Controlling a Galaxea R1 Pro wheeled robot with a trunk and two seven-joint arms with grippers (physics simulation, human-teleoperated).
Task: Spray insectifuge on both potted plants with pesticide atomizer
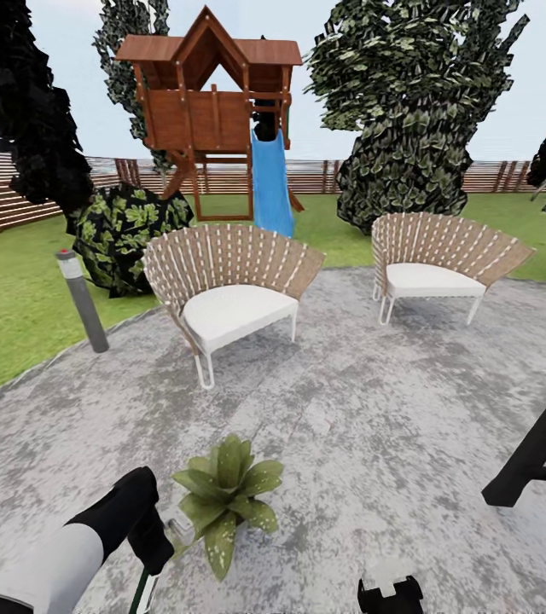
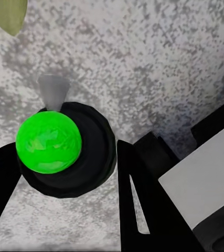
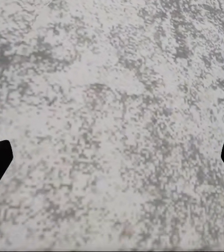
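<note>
One potted plant [image 1: 226,495], a low rosette of pointed green leaves, stands on the grey patio [image 1: 375,409] of the garden, close in front of me. My left gripper [image 1: 152,546] hangs just left of it, shut on the pesticide atomizer [image 1: 177,533]. In the left wrist view the atomizer [image 2: 85,152] is a dark round body with a green dome and a pale nozzle [image 2: 53,90], held between the black fingers [image 2: 143,205]; a leaf tip [image 2: 7,13] shows beyond it. Pale specks of insectifuge show on the leaves. My right gripper [image 1: 390,588] is low at the right, and in its own view my right gripper [image 3: 112,157] is open over bare paving.
Two slatted chairs [image 1: 230,290] [image 1: 435,269] stand on the patio's far side. A grey bollard lamp [image 1: 84,300] and a dark bush [image 1: 128,234] mark the left edge. A black stand leg [image 1: 537,452] slants in at right. Behind are a playhouse with a blue slide [image 1: 270,183] and the fence.
</note>
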